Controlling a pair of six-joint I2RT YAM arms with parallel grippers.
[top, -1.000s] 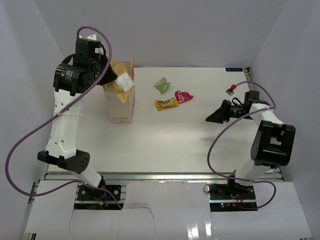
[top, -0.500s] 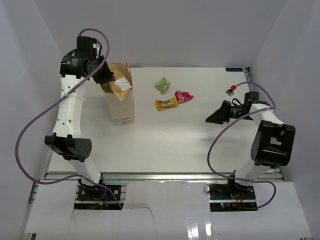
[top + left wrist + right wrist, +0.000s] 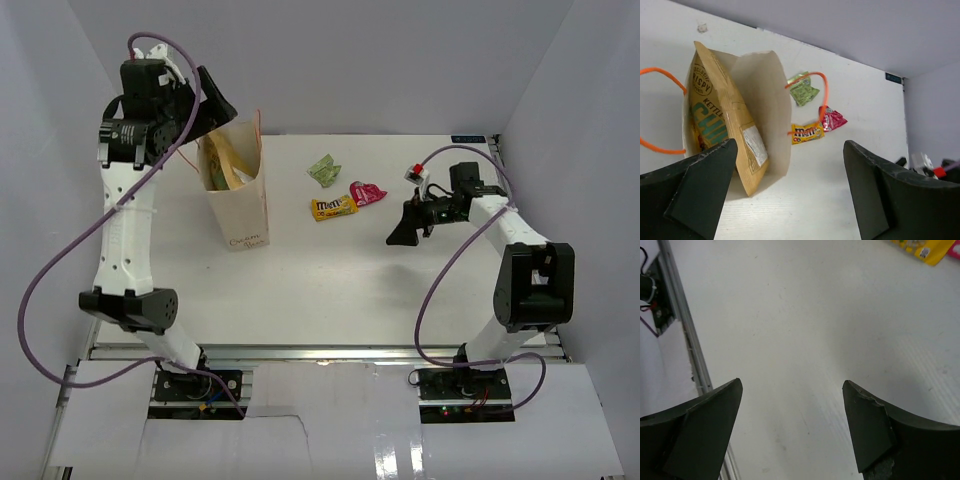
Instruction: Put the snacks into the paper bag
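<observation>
With the tan pouch point(image 3: 722, 135) standing in the paper bag point(image 3: 240, 205), the green packet point(image 3: 324, 170), M&M's packet point(image 3: 332, 208) and pink-red packet point(image 3: 367, 193) lay unbagged on the table point(image 3: 330, 290) to its right, and the left gripper point(image 3: 789, 190) above the bag and the right gripper point(image 3: 403, 232) were both spread wide, empty

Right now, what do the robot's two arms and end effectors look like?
Both arms have white links with black joints: left arm, right arm. Each trails a looping purple cable. The left end effector and right end effector have black wedge-shaped fingers.
</observation>
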